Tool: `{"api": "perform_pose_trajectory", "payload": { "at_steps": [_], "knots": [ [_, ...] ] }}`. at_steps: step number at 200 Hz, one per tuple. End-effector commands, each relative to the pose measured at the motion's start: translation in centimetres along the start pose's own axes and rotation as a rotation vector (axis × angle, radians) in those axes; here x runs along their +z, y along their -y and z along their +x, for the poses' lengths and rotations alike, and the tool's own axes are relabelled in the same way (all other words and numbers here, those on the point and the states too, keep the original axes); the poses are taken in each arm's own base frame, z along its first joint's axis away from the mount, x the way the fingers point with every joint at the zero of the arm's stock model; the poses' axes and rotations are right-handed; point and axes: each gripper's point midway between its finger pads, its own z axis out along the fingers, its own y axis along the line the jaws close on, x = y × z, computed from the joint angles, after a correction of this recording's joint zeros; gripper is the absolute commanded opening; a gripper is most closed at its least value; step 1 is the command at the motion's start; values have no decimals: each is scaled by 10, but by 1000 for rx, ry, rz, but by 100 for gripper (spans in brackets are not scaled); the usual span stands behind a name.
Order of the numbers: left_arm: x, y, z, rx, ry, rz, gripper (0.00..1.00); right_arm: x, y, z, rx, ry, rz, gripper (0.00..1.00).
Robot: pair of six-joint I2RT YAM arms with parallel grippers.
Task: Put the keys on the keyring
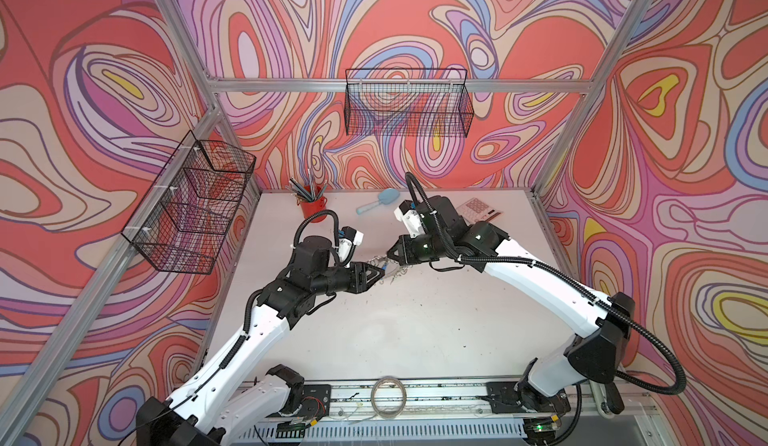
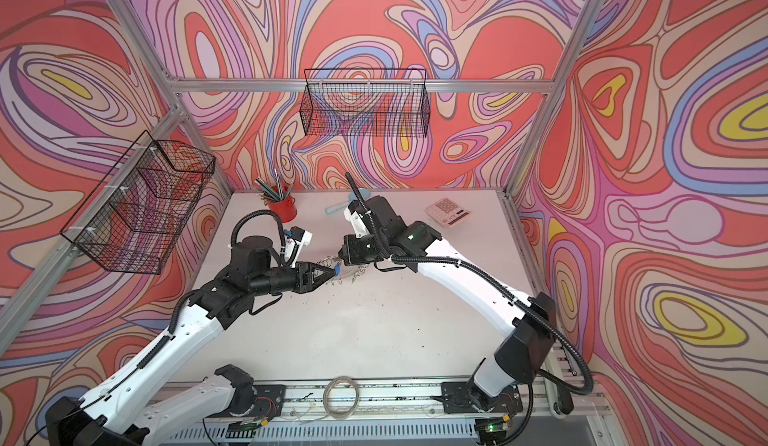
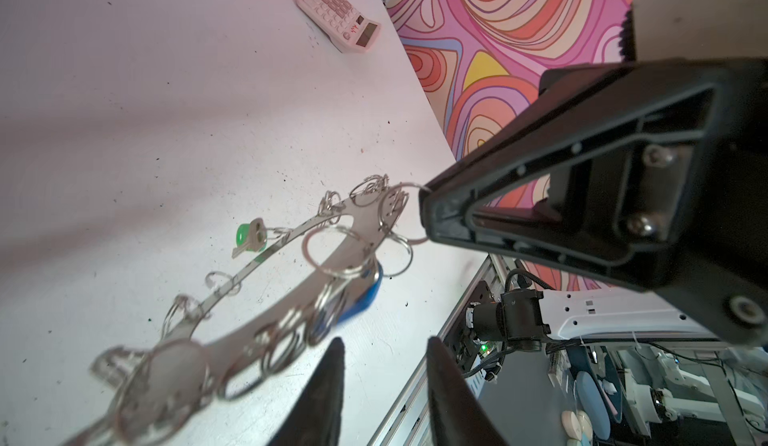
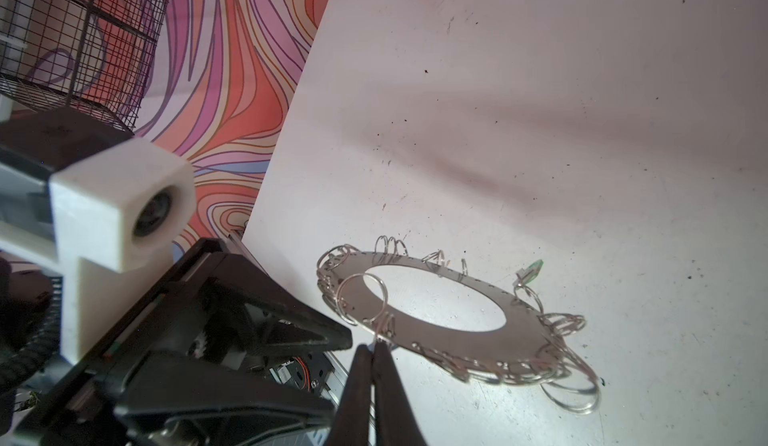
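The keyring (image 3: 365, 232) is a flat grey disc with a big round hole and many small wire rings on its rim, also seen in the right wrist view (image 4: 449, 344). It hangs tilted over the table. My right gripper (image 4: 376, 342) is shut on one small rim ring; in the left wrist view its tip (image 3: 426, 211) pinches that ring. A key with a green tag (image 3: 249, 236) hangs from a rim ring on the far side. A key with a blue tag (image 3: 365, 294) hangs under the near rim. My left gripper (image 3: 384, 342) is open beside it, holding nothing.
At the back of the table stand a red cup of pencils (image 1: 312, 207), a light blue scoop (image 1: 376, 201) and a pink calculator (image 1: 478, 210). A plain thin hoop (image 1: 388, 396) lies on the front rail. Wire baskets hang on the left (image 1: 191, 207) and back walls (image 1: 409, 103).
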Motion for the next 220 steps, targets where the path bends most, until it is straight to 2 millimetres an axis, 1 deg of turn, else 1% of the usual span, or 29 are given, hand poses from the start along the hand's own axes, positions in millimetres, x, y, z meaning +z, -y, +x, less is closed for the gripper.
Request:
{"api": "perform_pose_trajectory", "payload": {
  "at_steps": [1,23,43,53,66,89,97,103,127,141,178,220],
  "knots": [
    [-35,20,-18,120,92,-31,48,-3,-8,-10,21,1,-12,0],
    [-57,28,-34,226,173,-85,49,2,-12,-14,51,-35,-10,0],
    [-62,25,-50,317,237,-180,45,4,-19,-18,89,-61,-20,0],
    [-58,22,-55,381,259,-227,43,3,-22,-21,119,-67,-32,0],
    [-50,20,-58,478,272,-290,41,2,-24,-24,167,-73,-57,0],
    [-37,20,-55,647,305,-367,38,-1,-26,-31,231,-68,-89,0],
    [-33,18,-50,694,308,-380,37,-1,-27,-33,242,-66,-99,0],
    [-33,22,-53,719,348,-378,37,-2,-28,-34,251,-64,-104,0],
    [-25,18,-50,767,365,-394,38,-2,-32,-34,273,-67,-131,0],
    [-21,19,-49,785,381,-381,38,-3,-33,-34,278,-64,-136,0],
    [-14,19,-57,832,413,-412,37,-4,-36,-34,284,-67,-150,0],
    [-6,19,-62,841,421,-417,35,-7,-39,-33,277,-71,-166,0]
  ]
}}
